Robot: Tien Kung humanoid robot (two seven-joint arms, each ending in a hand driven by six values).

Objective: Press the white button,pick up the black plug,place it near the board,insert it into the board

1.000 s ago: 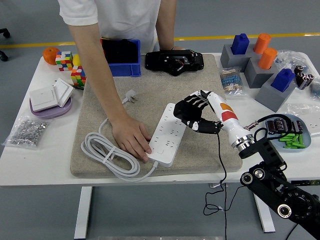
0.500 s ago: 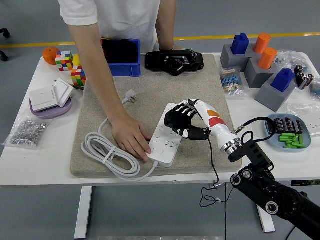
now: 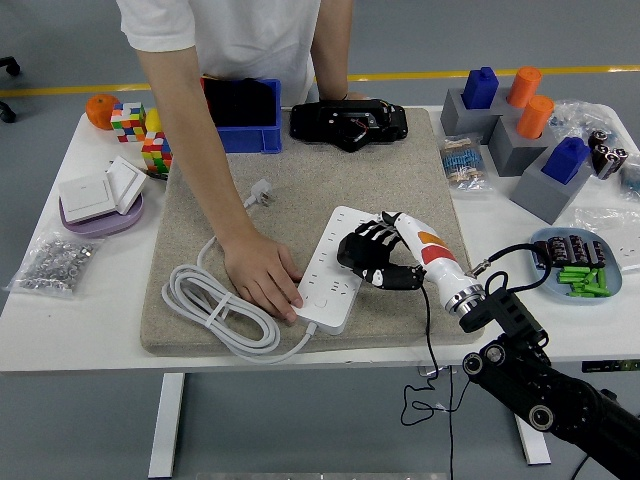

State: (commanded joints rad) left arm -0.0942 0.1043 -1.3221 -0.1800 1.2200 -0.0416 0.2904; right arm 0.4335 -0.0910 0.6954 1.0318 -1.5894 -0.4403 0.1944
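- Lowered since a second ago, the right hand [image 3: 375,258] rests on the white power strip [image 3: 335,268], fingers curled, gripping the black plug.
- White plug [image 3: 261,191] lies beyond the strip, on the mat [image 3: 400,180].
- Person's hand [image 3: 262,281] steadies the strip's near-left end.

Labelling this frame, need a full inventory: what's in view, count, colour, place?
power strip: 1, white, on mat, centre
cable: 1, white, coiled, mat's near-left
plug: 1, white, on mat, behind strip
mat: 1, beige, table centre
bin: 1, blue, far edge
device: 1, black, far centre
cubes: about 3, multicoloured, far left
switches: 2, white, on lilac plate, left
bag of screws: 1, clear, near left
blocks: grey with blue and orange pegs, far right
tray: 1, light blue, holding green and black bits, right
person's hand: 1, on strip's near end
robot hand: right, black, fingers curled round black plug over strip
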